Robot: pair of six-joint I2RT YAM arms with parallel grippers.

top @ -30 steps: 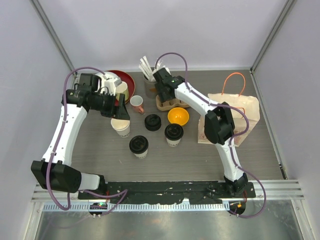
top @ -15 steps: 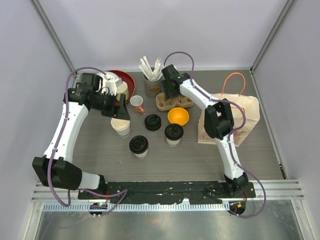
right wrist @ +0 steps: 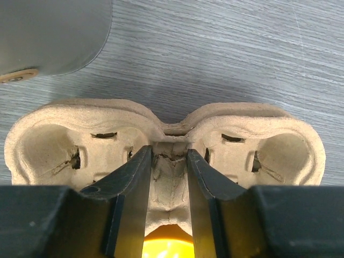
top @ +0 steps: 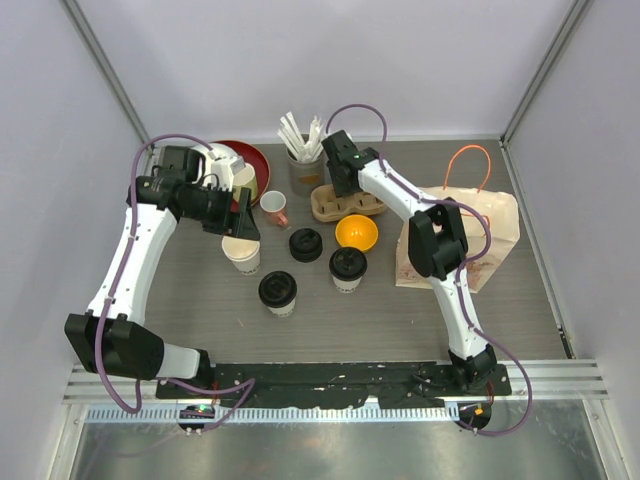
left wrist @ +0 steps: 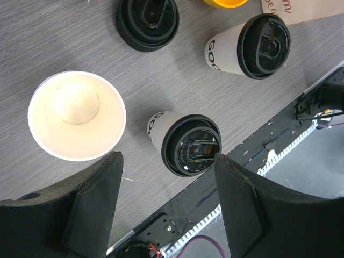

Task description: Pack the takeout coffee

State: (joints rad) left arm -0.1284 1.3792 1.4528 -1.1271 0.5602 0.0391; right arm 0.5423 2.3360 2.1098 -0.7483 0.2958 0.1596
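Lidded coffee cups upright, right claw pinching cardboard carrier, left claw spread.

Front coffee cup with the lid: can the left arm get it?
Probably yes. The left gripper hangs open close by, and the lidded cup stands free, only the open cup beside it.

We list: carrier, two wells; right gripper clasping its middle ridge; orange bowl; grey pot.
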